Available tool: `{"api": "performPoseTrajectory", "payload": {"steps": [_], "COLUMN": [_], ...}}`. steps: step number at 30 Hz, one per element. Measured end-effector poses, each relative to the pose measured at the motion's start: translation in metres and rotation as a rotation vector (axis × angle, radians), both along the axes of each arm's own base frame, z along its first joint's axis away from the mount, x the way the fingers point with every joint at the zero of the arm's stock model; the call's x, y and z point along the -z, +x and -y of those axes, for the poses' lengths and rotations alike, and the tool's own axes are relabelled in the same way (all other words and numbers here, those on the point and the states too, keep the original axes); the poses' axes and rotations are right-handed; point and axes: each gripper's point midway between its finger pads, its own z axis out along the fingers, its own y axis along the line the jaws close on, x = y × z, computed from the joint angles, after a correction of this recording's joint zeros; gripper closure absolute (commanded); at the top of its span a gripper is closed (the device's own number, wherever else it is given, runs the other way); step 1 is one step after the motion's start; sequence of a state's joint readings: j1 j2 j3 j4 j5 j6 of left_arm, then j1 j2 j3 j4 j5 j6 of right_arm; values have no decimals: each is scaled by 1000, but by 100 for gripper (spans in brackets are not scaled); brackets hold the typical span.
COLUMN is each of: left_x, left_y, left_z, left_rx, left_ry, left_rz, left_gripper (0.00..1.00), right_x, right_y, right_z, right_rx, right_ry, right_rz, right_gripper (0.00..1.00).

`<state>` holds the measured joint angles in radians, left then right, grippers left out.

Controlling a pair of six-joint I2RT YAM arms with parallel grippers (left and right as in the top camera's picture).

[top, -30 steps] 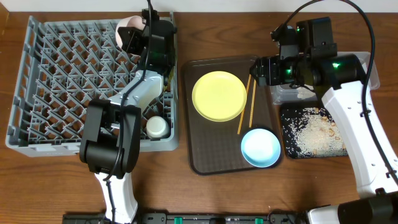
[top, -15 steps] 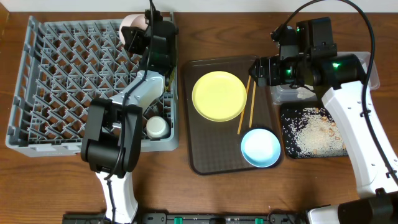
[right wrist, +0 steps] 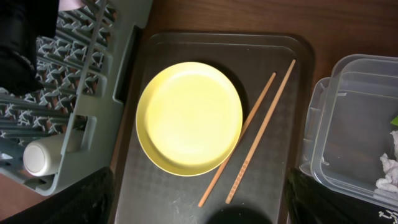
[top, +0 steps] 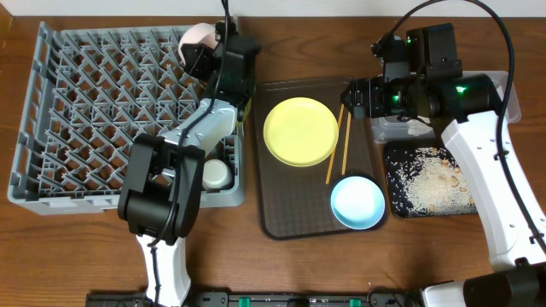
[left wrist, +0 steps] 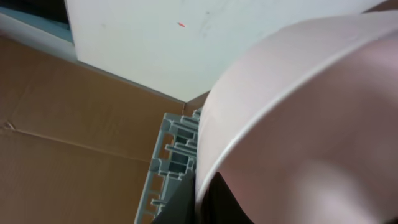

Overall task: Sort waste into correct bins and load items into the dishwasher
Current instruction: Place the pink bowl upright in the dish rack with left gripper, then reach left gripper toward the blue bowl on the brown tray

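Observation:
My left gripper (top: 211, 53) is shut on the rim of the white bowl (top: 197, 37) and holds it tilted over the far right corner of the grey dish rack (top: 85, 111). In the left wrist view the bowl (left wrist: 298, 112) fills the frame above my jaws (left wrist: 199, 202). The white cup (top: 215, 174) lies in the rack's near right corner. My right gripper (top: 354, 94) is open and empty above the yellow plate (right wrist: 189, 118) and two chopsticks (right wrist: 249, 146). The light blue bowl (top: 357, 202) sits at the tray's near right.
Plate, chopsticks and blue bowl rest on the dark brown serving tray (top: 281, 213). The clear tub (right wrist: 354, 124) to the right holds crumpled white paper (right wrist: 388, 171). The black tray (top: 426, 181) in front of the tub holds rice scraps.
My left gripper has carried the white bowl to the right along the rack's far edge, out to its corner. The right arm has not moved.

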<state>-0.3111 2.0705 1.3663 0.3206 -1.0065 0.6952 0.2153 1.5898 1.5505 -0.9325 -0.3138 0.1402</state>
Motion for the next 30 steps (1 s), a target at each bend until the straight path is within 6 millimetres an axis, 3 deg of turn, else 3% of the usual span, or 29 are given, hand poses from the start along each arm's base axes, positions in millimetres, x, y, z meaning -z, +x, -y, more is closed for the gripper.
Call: {"api": "performPoseTrajectory", "payload": {"steps": [7, 9, 14, 21, 23, 24, 26, 27, 28, 29, 30], "left_x": [12, 14, 30, 30, 16, 12, -3, -20, -35, -43, -45], "left_y": [-9, -9, -9, -9, -21, -33, -66, -90, -106, -122, -150], "left_z": [28, 39, 53, 60, 66, 68, 78, 92, 108, 123, 145], "left_rx": [17, 40, 91, 127, 171, 189, 237, 294, 348, 385, 426], "left_ry": [-54, -85, -165, -239, -319, -361, -493, -627, -732, -812, -924], "left_rz": [9, 21, -3, -5, -50, -105, -191, -229, -241, -270, -353], "left_gripper": [47, 41, 32, 26, 27, 32, 33, 33, 33, 33, 32], "right_x": [2, 3, 4, 4, 2, 0, -7, -26, -33, -47, -70], "right_y": [-3, -4, -5, -5, -3, 0, 7, 14, 13, 12, 7], "right_z": [1, 1, 1, 1, 1, 2, 6, 23, 27, 38, 58], "right_rx": [0, 0, 0, 0, 1, 3, 18, 62, 73, 101, 150], "right_ry": [-3, -4, -6, -6, -3, -1, 9, 21, 24, 30, 32], "right_rz": [-15, -19, -26, -26, -15, -3, 37, 105, 123, 164, 225], "right_gripper": [15, 15, 15, 20, 19, 16, 10, 4, 1, 1, 1]}}
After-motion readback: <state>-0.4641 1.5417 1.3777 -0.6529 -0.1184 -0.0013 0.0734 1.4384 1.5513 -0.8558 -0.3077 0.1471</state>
